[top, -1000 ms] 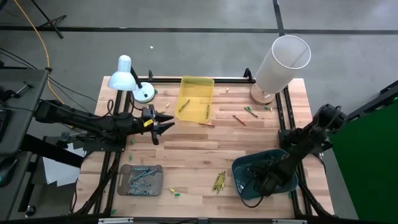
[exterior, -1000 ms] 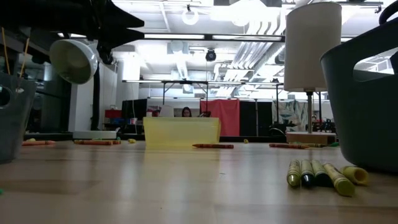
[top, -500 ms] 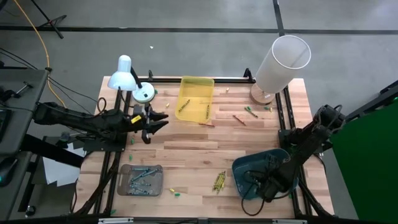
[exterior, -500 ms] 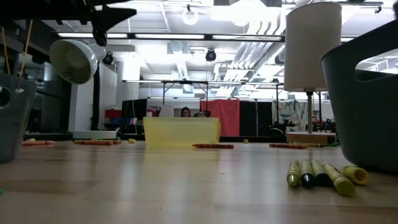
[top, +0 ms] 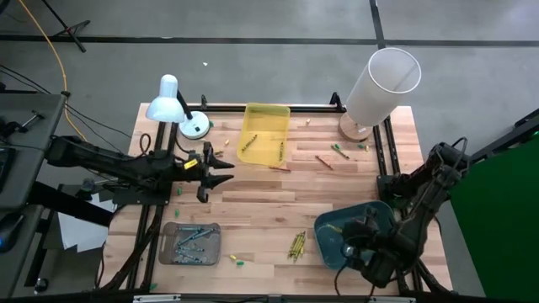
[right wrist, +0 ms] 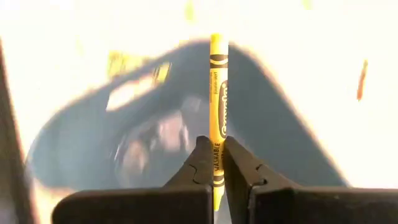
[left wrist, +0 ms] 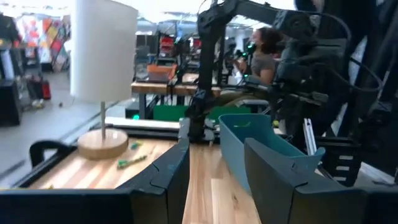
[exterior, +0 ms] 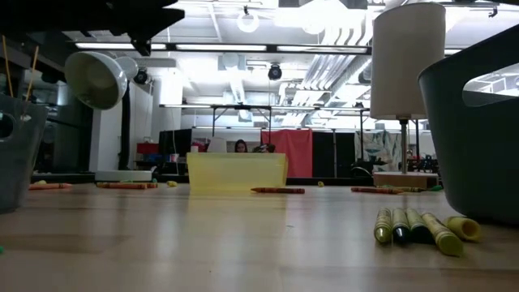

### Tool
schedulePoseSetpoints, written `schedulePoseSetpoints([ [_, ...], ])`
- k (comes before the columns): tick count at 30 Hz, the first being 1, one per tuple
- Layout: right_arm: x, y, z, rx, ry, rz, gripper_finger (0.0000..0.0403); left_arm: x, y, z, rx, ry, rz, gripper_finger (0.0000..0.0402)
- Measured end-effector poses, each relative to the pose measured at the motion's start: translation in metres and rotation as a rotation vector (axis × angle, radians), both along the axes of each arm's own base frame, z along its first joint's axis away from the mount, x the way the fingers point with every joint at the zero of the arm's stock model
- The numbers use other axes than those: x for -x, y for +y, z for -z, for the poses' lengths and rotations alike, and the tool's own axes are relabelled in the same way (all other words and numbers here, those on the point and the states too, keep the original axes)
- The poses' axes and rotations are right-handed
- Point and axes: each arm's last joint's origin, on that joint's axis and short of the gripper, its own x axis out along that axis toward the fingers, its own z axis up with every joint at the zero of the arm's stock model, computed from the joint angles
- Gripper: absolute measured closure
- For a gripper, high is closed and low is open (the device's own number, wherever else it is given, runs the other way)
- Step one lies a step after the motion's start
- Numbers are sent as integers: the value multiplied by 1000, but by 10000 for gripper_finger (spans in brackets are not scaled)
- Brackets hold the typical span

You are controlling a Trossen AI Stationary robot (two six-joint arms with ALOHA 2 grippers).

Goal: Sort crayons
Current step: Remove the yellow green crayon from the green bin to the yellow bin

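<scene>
My right gripper (right wrist: 214, 148) hangs above the teal tray (top: 330, 227) at the near right, shut on a yellow crayon (right wrist: 217, 74). My left gripper (top: 217, 166) (left wrist: 214, 180) stands open and level above the table's left side, with nothing between its fingers. A bundle of yellow-olive crayons (top: 296, 245) (exterior: 413, 227) lies flat on the wood beside the teal tray. Other crayons lie in the yellow tray (top: 263, 114) and in the grey tray (top: 168, 252). Red-orange crayons (top: 323, 160) and green ones (top: 339, 151) lie scattered toward the far side. My right gripper pinches the yellow crayon between its two fingers, near one end of its wrapper (right wrist: 217, 134). The crayon lies along the fingers and sticks out well past their tips. The fingers slant down from above. The crayon is lifted clear above the teal tray.
A white-shaded lamp (top: 383, 80) stands at the far right corner and a white desk lamp (top: 173, 105) at the far left. Black frame bars (top: 383, 151) run along the table's sides. Bare wood lies between the trays in the middle.
My right gripper has risen out of the teal tray, tipping its wrist. My left gripper has rolled about its own axis and risen a little.
</scene>
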Motion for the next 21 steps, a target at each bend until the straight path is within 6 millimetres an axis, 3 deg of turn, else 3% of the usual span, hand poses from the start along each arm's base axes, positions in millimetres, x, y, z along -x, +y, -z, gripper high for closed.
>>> schedulePoseSetpoints([
  [6,-32,-23,13,171,-148,17,402,-14,-3,9,-27,13,53,261],
  [11,-74,-63,30,151,-154,-82,402,-30,-5,25,-16,58,75,261],
  [15,-103,-111,44,56,-292,-224,402,-42,0,37,-50,72,45,261],
  [21,-110,-199,71,106,-574,-245,402,-50,32,49,-115,100,-73,261],
])
